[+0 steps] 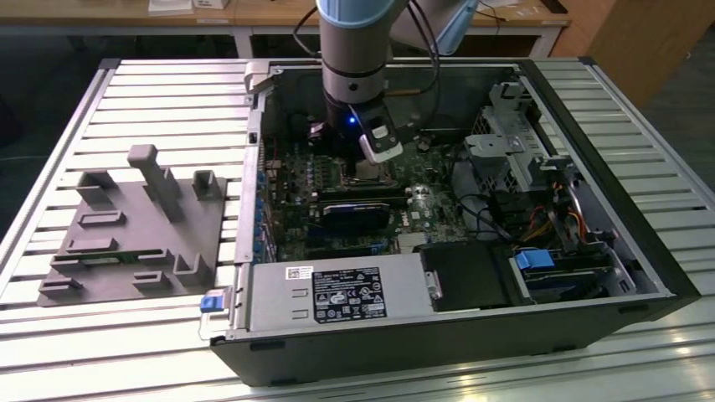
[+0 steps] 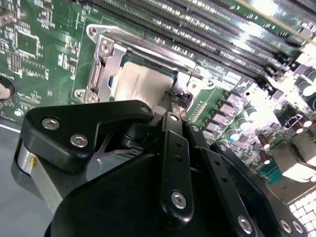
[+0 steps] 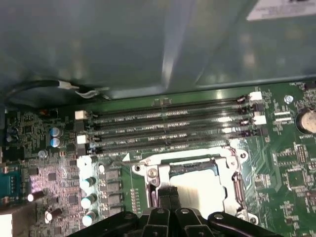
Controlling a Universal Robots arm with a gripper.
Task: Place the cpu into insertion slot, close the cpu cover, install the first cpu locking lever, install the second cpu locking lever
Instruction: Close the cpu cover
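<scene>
An open computer case (image 1: 659,276) is lying on its side, so the motherboard (image 3: 291,163) is facing up toward the arm. The cpu (image 3: 200,190) is sitting flat inside the insertion slot (image 1: 367,173). The cpu cover (image 3: 232,190) appears to be lying down around it, its window framing the silver top. Long memory slots (image 3: 168,128) are running just beside the insertion slot. The arm is standing upright over the insertion slot, wrist pointing straight down. The gripper (image 3: 167,191) is hanging at the insertion slot's edge, probably placed there to work the locking hardware. Its fingers are pressing together with no gap showing. Whether they are pinching a thin lever cannot be told.
</scene>
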